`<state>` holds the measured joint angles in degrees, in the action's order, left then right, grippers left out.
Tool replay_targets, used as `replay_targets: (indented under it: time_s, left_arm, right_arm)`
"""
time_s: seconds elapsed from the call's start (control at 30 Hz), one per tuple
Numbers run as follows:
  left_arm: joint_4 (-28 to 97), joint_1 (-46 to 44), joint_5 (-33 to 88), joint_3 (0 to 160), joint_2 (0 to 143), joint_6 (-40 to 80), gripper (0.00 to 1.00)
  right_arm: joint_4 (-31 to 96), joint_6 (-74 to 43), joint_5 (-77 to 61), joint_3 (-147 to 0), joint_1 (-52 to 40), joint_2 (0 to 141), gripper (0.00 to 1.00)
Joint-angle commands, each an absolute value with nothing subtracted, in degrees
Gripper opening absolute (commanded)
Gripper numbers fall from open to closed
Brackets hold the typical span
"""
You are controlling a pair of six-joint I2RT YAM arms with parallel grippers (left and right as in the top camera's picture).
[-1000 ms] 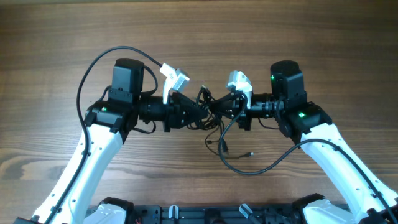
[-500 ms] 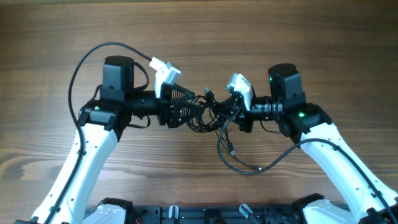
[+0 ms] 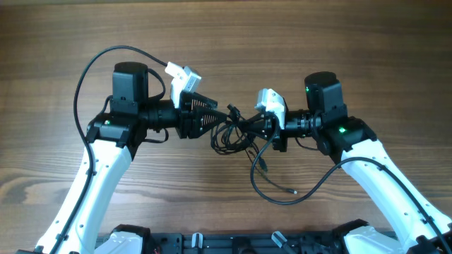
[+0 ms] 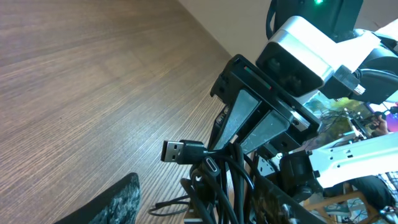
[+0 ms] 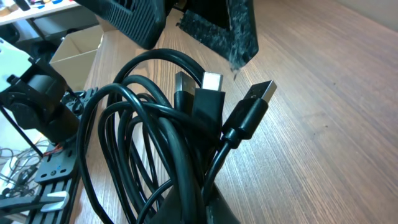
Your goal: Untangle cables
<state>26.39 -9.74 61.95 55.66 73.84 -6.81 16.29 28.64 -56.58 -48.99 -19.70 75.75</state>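
Note:
The cables (image 3: 236, 130) are a knot of thin black cords hanging between my two grippers above the table. One long cord (image 3: 282, 194) trails from it onto the wood. My right gripper (image 3: 263, 129) is shut on the bundle; in the right wrist view its jaws (image 5: 208, 199) pinch several strands, with USB plugs (image 5: 252, 109) sticking up. My left gripper (image 3: 215, 118) reaches in from the left with jaws apart. In the left wrist view the cables (image 4: 227, 177) run between its fingers (image 4: 118, 199), close to the right-hand one and well clear of the left-hand one.
The wooden table (image 3: 226, 42) lies under everything. The thick black cable (image 3: 92, 77) of the left arm arcs out to the left. A dark rail (image 3: 226, 243) runs along the front edge. A cardboard box (image 5: 74, 46) stands off the table.
My left gripper was shut on the bundle and now stands open, drawn back to the left. The knot has sagged slightly downward. The trailing cord's end has swung down and right.

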Motion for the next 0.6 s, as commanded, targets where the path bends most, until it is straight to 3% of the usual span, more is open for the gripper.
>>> replay_targets:
  time_s: [0.0, 0.13, 0.23, 0.33, 0.43, 0.47, 0.57]
  left_arm:
    - [27.4, -9.5, 61.7, 55.7, 74.0, -7.3, 0.59]
    - [30.2, -9.5, 61.6, 55.7, 74.0, -7.3, 0.61]
    - [32.2, -9.5, 61.6, 55.7, 74.0, -7.3, 0.7]
    - [33.4, -9.5, 61.6, 55.7, 74.0, -7.3, 0.72]
    - [34.2, -9.5, 61.3, 55.7, 74.0, -7.3, 0.59]
    - [34.6, -9.5, 60.0, 55.7, 74.0, -7.2, 0.5]
    - [35.5, -9.5, 57.7, 55.7, 74.0, -7.1, 0.43]
  right_arm:
    - [15.7, 30.0, -59.0, -50.1, -19.6, 76.2, 0.04]
    - [15.4, 30.0, -59.0, -50.1, -19.6, 76.2, 0.04]
    - [15.4, 30.0, -59.0, -50.1, -19.6, 76.3, 0.04]
    - [15.4, 30.0, -59.0, -50.1, -19.6, 76.4, 0.04]
    - [15.5, 30.0, -59.0, -50.1, -19.6, 76.4, 0.04]
    - [15.5, 29.8, -59.0, -50.1, -19.6, 76.4, 0.04]
    - [15.5, 29.8, -59.0, -50.1, -19.6, 76.4, 0.04]
